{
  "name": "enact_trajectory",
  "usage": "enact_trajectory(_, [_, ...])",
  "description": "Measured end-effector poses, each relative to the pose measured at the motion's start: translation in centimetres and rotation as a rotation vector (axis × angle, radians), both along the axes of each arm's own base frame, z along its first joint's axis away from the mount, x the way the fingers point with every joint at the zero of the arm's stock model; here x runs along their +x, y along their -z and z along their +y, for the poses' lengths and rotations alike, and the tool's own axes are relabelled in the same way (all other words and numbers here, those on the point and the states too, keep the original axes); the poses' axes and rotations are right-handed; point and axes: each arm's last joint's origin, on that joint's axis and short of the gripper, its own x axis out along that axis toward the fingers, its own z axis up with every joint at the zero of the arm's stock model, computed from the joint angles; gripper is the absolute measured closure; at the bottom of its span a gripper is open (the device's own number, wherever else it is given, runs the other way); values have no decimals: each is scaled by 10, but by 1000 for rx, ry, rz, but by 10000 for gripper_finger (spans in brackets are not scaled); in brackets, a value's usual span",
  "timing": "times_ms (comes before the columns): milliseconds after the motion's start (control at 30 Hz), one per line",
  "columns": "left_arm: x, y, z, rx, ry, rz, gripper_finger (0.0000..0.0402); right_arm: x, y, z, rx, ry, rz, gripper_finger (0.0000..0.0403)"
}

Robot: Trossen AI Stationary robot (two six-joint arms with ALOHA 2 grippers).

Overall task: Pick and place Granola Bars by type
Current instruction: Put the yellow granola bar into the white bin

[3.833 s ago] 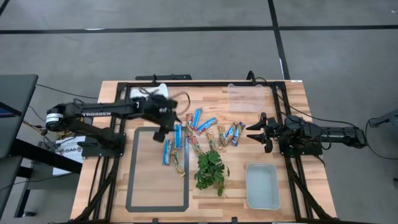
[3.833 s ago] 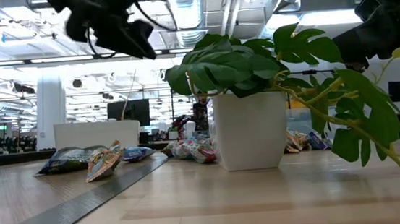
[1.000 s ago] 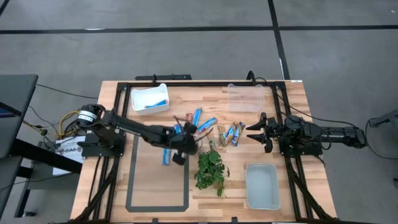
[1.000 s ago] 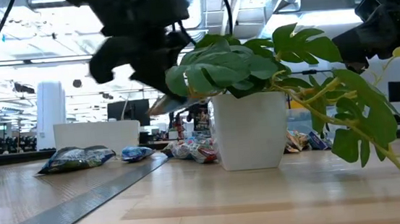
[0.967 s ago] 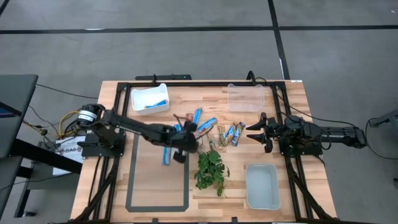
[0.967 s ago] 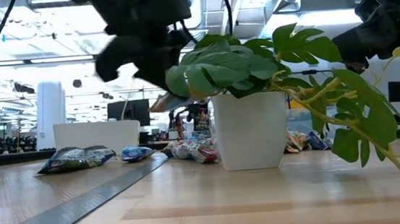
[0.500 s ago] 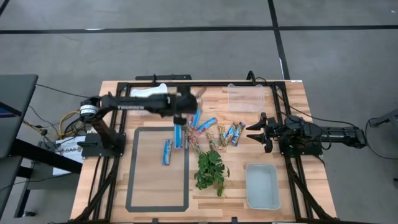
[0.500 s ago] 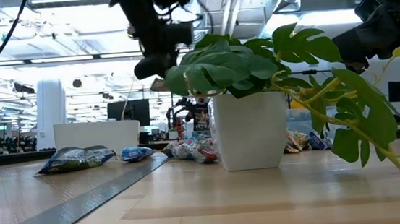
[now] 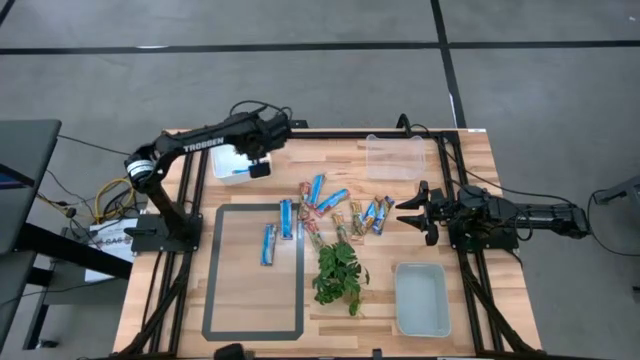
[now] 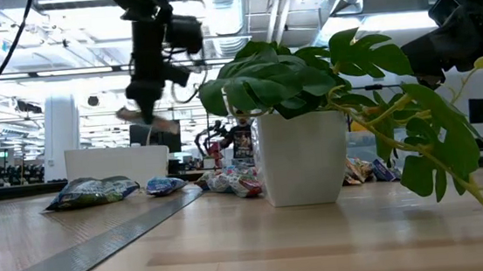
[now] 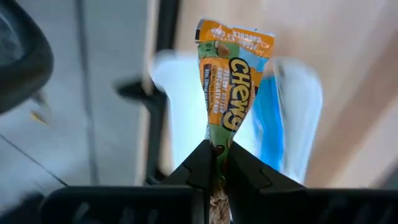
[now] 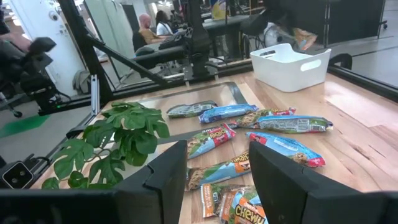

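Swung from mid-bench to the white bin (image 9: 236, 163) at eleven o'clock, left gripper (image 11: 216, 163) fingers pinched tight on an orange-green bar (image 11: 231, 93), ready to drop; right gripper (image 9: 412, 213) fingers half open, empty.

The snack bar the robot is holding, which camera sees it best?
The left wrist view: the orange-and-green bar fills the picture, pinched between the left gripper's fingers. The low view shows only a small tan shape under the arm. The high view hides it behind the arm above the white bin.
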Motion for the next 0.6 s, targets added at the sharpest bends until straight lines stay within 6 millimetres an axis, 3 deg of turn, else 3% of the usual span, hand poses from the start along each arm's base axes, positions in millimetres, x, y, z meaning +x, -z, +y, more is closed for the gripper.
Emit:
enact_trajectory(200, [-18, 2, 7, -153, -126, -2, 382, 0, 0, 0, 0, 0, 0, 238])
enact_trajectory(600, [-25, 4, 16, -159, -170, -4, 375, 0, 0, 0, 0, 0, 0, 237])
